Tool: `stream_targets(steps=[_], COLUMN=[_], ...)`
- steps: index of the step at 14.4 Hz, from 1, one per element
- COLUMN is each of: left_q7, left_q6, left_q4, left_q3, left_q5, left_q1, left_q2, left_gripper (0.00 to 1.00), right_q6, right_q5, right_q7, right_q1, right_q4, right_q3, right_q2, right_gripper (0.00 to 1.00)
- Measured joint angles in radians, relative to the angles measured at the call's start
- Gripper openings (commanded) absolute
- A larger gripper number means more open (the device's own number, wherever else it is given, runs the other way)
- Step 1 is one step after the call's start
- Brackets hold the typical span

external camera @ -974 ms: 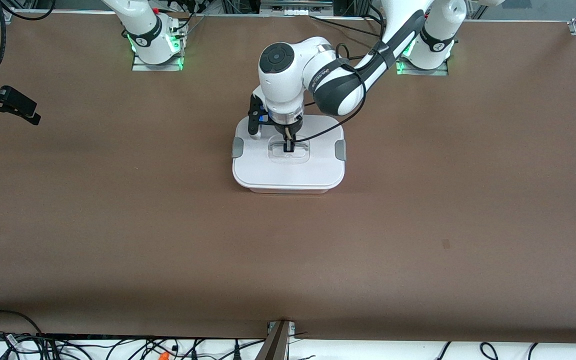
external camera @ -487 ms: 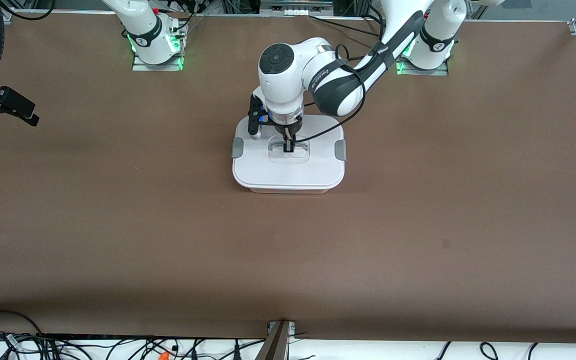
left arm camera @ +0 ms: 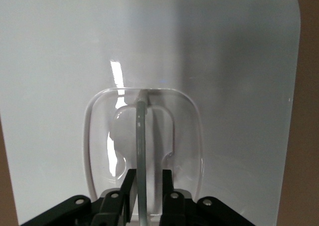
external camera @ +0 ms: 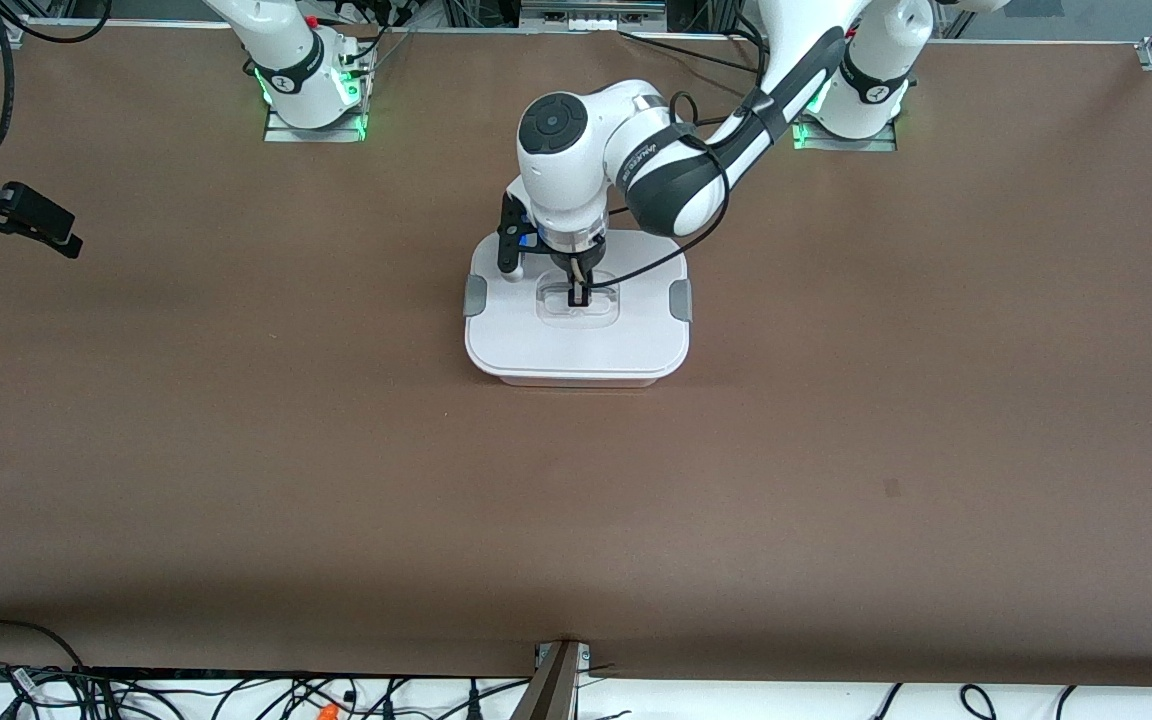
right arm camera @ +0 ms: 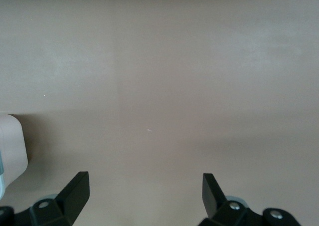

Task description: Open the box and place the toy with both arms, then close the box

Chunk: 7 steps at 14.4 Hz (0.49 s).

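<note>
The box (external camera: 576,345) stands mid-table with its white lid (left arm camera: 224,61) on and a grey clip (external camera: 475,296) at each end. My left gripper (external camera: 576,293) reaches straight down into the lid's clear recessed handle (left arm camera: 141,116). Its fingers (left arm camera: 167,178) straddle the thin handle bar a little apart, with a gap on one side, so it is open. My right gripper (external camera: 66,240) hangs open over bare table at the right arm's end, with nothing between its fingertips (right arm camera: 143,177). The toy is out of view.
The brown table (external camera: 836,450) spreads wide around the box. Cables (external camera: 236,695) and a metal post (external camera: 556,680) lie along the edge nearest the front camera. A white rounded object (right arm camera: 10,146) shows at the rim of the right wrist view.
The left gripper's fingers have parted slightly from the handle bar that they were shut on. The right gripper has drifted slightly at the table's end. The box has not moved.
</note>
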Motion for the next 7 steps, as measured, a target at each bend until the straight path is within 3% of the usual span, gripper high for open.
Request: stream_targets(steps=[7], left_q7=[0.000], left_q6=[-0.025], left_q4=[0.007], left_q3=[-0.001], left_q5=[0.000], left_q1=[0.000], left_q2=[-0.027], left_gripper=[1.00], right_q6=[-0.001], right_q5=[0.000], right_q7=[0.005], right_q1=[0.002], right_q4=[0.000], right_q3=[0.000], right_q2=[0.008], right_gripper=[1.00])
